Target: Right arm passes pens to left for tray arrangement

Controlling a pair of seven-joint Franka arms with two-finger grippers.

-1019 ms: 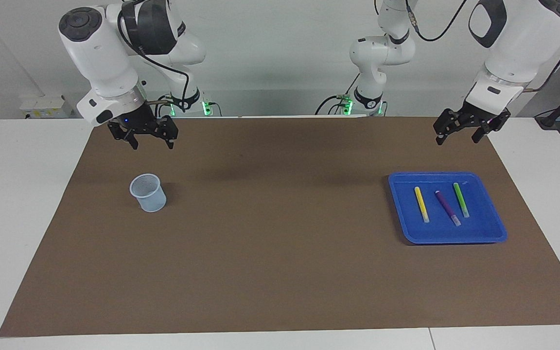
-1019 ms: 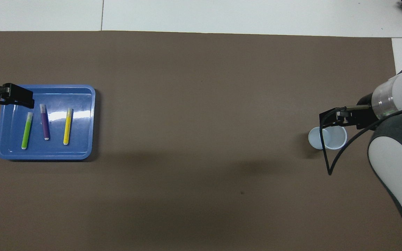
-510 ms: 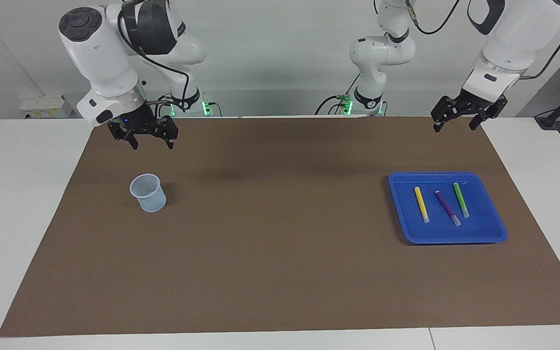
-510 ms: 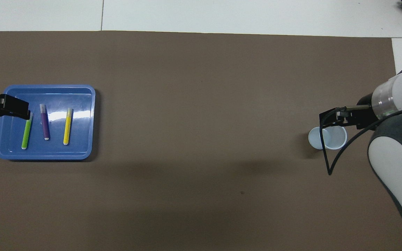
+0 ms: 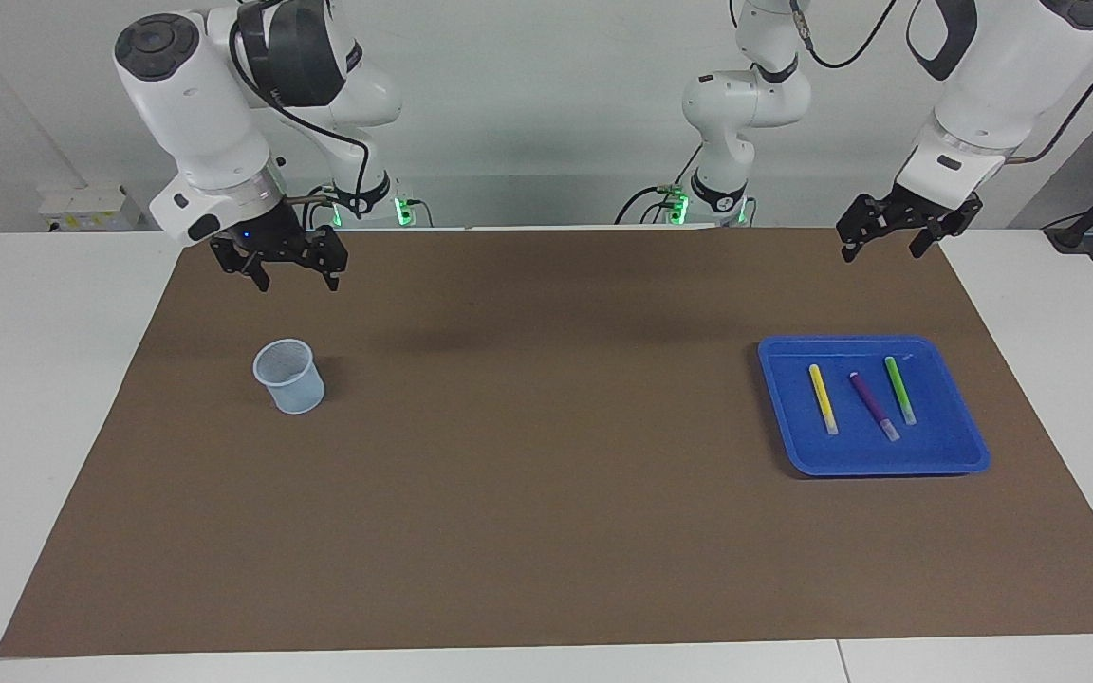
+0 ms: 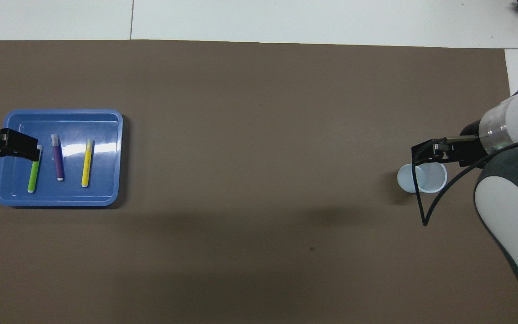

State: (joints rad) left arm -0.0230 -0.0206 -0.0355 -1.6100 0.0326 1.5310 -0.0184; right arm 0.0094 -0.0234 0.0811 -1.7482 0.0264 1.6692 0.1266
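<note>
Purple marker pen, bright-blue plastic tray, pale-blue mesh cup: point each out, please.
Purple marker pen [image 5: 873,405], facing view, mid-barrel.
Bright-blue plastic tray [image 5: 945,453], facing view, bare floor.
Pale-blue mesh cup [image 5: 295,389], facing view, outer wall.

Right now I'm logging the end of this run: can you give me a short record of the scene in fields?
tray: toward the left arm's end of the table
pens in tray: yellow pen, purple pen, green pen, side by side
cup: upright, no pens visible in it
left claw: open, raised, holding nothing
right claw: open, raised, holding nothing
</note>
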